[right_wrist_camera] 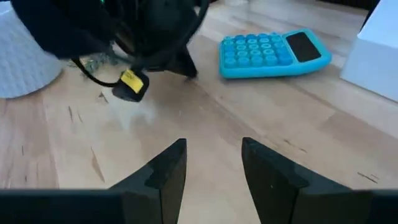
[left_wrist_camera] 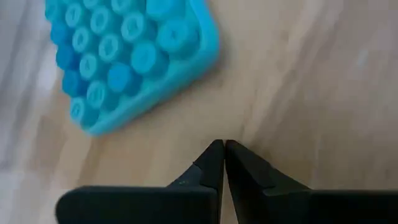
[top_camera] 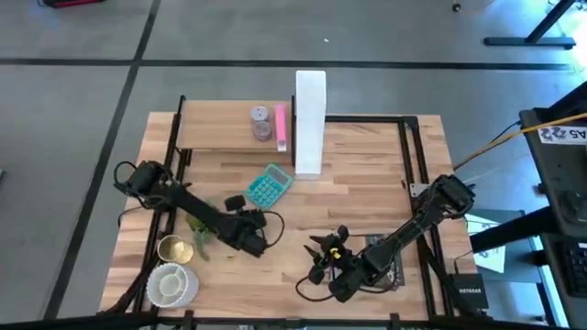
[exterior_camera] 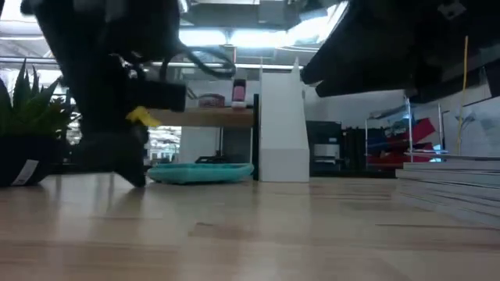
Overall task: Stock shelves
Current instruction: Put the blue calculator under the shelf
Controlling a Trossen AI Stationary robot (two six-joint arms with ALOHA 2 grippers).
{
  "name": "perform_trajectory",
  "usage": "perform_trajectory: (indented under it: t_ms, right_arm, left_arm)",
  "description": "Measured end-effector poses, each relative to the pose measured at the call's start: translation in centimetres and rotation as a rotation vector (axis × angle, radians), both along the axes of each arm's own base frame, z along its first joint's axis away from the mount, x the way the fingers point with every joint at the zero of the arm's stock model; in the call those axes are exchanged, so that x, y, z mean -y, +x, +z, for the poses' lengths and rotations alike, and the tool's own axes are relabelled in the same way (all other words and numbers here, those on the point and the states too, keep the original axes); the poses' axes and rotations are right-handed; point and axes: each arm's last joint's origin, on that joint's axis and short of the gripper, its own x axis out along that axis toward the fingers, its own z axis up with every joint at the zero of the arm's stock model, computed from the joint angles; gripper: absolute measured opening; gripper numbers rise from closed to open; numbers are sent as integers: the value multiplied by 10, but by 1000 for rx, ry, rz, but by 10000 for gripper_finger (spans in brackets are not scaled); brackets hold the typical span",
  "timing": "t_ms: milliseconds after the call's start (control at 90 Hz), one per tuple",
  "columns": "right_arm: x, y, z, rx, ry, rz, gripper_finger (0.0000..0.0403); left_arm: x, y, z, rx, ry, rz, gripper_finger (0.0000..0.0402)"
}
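Left gripper (top_camera: 260, 231): low over the table centre, fingers pressed together with nothing between them, as the left wrist view shows.
Right gripper (top_camera: 323, 259): near the front edge, at about 4 o'clock from the left one; fingers (right_wrist_camera: 166, 168) spread apart, empty.
Calculator (top_camera: 269, 186): teal, flat on the tabletop (top_camera: 367, 192), just in front of the shelf.
Shelf (top_camera: 220, 136): raised wood plank at the back left of the table; already carries a small jar (top_camera: 261, 122) and a pink item (top_camera: 281, 126).
File box (top_camera: 309, 119): tall, white, upright, just beside the shelf's right end.
Key relation: the calculator lies at roughly 12 o'clock from the left gripper and near it; from the right gripper it sits at about 11 o'clock and farther off. Left arm is the nearer one.
Long axis: the calculator runs diagonally, about 1 to 7 o'clock in the high view.
Judgement: the left fingers would need to part before any pickup.
Other items: plant (top_camera: 200, 229), gold cup (top_camera: 172, 248) and white bowl (top_camera: 171, 284) at the front left.
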Motion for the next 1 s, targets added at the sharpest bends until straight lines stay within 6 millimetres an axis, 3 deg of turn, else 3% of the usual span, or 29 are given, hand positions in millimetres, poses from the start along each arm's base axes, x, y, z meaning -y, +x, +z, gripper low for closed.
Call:
perform_trajectory:
  t_ms: [122, 511, 856, 1000]
  right_arm:
    - [0, 0, 0, -4, 5, 5, 138]
    - [-1, 1, 0, -1, 25, 15, 138]
    - [-1, 1, 0, -1, 28, 16, 138]
    - [-2, 1, 0, -5, 32, 20, 138]
  left_arm:
    - [-19, 9, -7, 100, 14, 42, 3]
    - [-67, 42, -2, 261, 11, 44, 3]
    - [-79, 49, 0, 249, 75, -29, 3]
    - [-68, 51, 6, 246, 101, -86, 3]
